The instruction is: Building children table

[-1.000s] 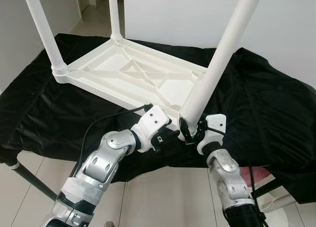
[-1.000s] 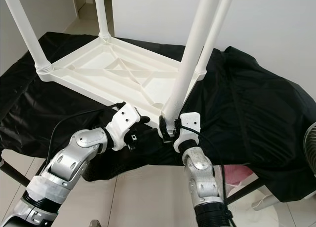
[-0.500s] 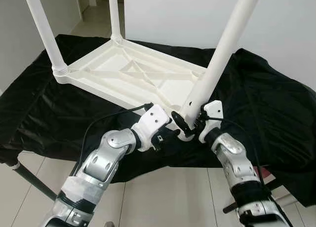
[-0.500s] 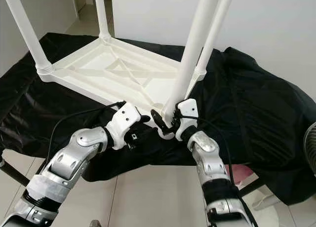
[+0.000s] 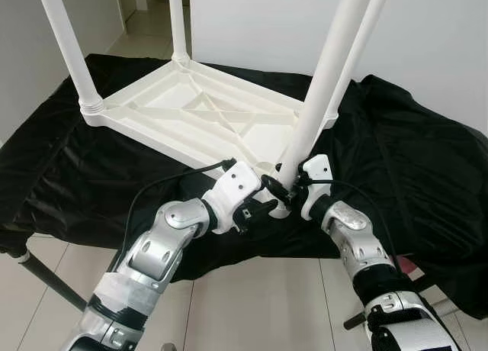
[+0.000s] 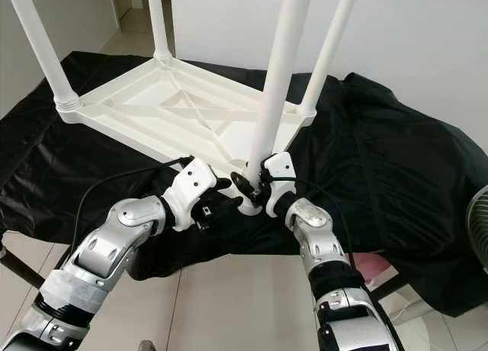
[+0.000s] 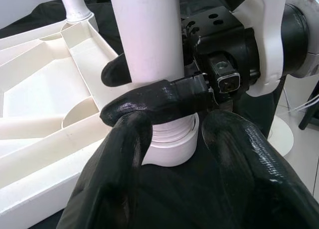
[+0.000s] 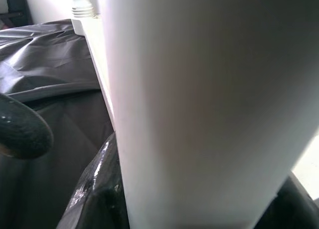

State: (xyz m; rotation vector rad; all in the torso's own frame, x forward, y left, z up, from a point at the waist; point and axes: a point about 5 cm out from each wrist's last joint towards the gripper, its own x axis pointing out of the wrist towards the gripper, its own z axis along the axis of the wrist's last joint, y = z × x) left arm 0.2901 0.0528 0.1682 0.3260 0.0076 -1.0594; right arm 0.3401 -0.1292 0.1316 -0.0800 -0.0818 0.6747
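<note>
A white plastic table lies upside down on a black cloth. Three white legs stand up from its corners. A fourth leg rises from the near corner, leaning slightly right. My right gripper is shut around this leg just above its ribbed base collar. My left gripper is open beside it, its fingers either side of the collar. Whether the collar sits in the corner socket is hidden. In the right wrist view the leg is very close.
The black cloth covers a low stand with a dark metal leg at the near left. Pale floor tiles lie below the front edge. A white wall stands behind, and a fan's rim shows at the far right.
The held leg still leans right, but a little less than before. My right gripper has shifted slightly left toward the table's near corner, and its forearm has swung out to the right. The left arm has stayed put.
</note>
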